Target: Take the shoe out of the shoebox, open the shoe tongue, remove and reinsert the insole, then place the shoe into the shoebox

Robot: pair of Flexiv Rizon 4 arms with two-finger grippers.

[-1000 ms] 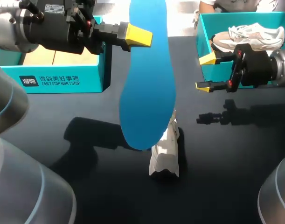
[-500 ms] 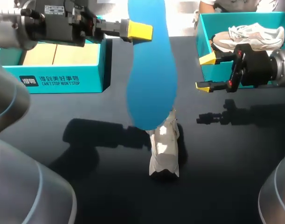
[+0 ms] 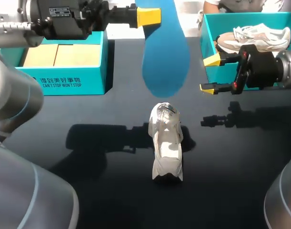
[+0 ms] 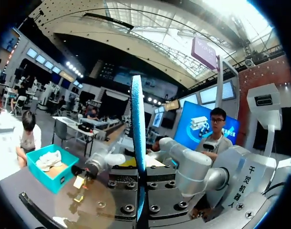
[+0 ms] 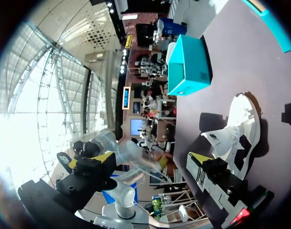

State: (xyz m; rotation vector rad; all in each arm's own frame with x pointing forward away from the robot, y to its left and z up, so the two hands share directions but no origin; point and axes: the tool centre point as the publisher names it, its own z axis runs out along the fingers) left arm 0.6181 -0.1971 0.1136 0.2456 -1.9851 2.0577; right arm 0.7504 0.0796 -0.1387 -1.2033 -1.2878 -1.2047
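Grips blue insole (image 3: 165,52) in left jaws, clenched, dangling below them. Carries it higher and farther back than a second ago, so no longer screens white shoe (image 3: 166,143). Leaves shoe on worktop (image 3: 221,191), well below left jaws, top now exposed. Reads as removal done, insole now being carried away from shoe. Keeps right jaws released, parked unchanged just beside right shoebox (image 3: 204,38), shoe near and ahead of them. Can't see left far finger behind insole. Loses insole's upper end past frame edge. Can't make out tongue position.
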